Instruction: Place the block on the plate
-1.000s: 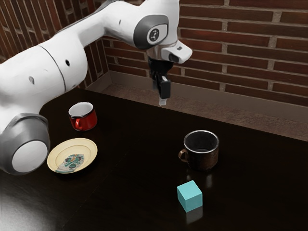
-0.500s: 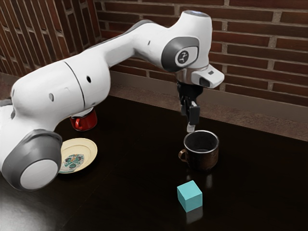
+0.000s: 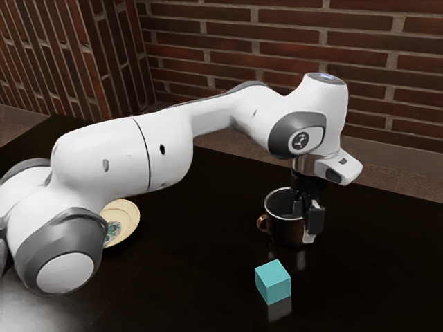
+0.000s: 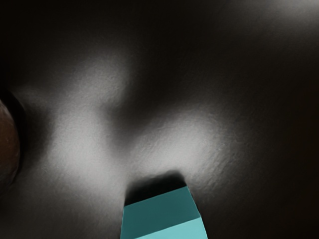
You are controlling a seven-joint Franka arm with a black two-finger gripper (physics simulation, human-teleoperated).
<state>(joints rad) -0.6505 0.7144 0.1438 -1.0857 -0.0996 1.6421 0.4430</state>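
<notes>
In the exterior view my gripper [image 3: 305, 227] points down with its fingers apart and nothing between them, overlapping the dark mug's side and standing higher in the picture than the block. The turquoise block [image 3: 273, 282] rests on the table, separate from the fingers. Part of the block [image 4: 164, 219] shows at the wrist view's lower edge, under my hand. The cream plate [image 3: 127, 216] with a patterned centre lies at the exterior view's left, partly hidden behind the arm.
The dark metal mug [image 3: 280, 225] stands close behind the block and beside my gripper; its rounded side [image 4: 7, 144] appears in the wrist view. A brick wall [image 3: 277, 45] rises beyond the table [image 3: 187, 277].
My gripper has moved toward the exterior view's right and come down, from beyond the mug to in front of its side. The arm now hides the red mug and more of the plate.
</notes>
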